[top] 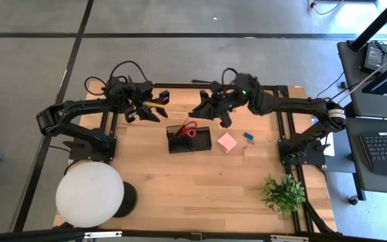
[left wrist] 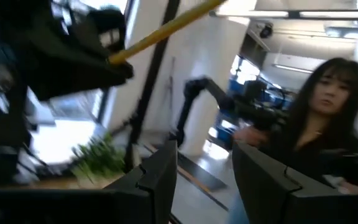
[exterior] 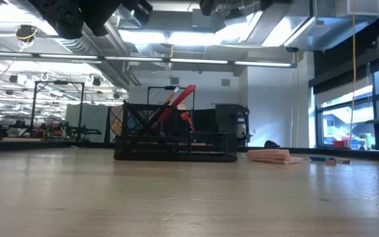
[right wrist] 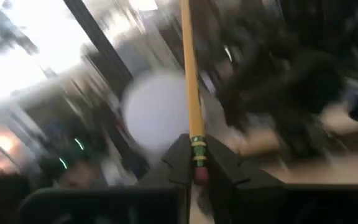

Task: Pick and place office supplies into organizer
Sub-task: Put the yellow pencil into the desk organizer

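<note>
**Right jaws clamp pencil, left jaws apart**

Right gripper (right wrist: 194, 163) pinches a yellow pencil (right wrist: 189, 81) at its eraser end, above the table's far edge behind the black organizer (top: 189, 138). Left gripper (left wrist: 205, 171), fingers spread and holding nothing, hangs near that edge, just left of the organizer. Red-handled scissors (top: 189, 130) stand in the organizer. Pink sticky-note block (top: 227, 142) and a small blue piece (top: 248, 136) lie right of it on bare wood. White lamp (top: 89, 193) and plant (top: 283, 193) occupy the near corners.
</note>
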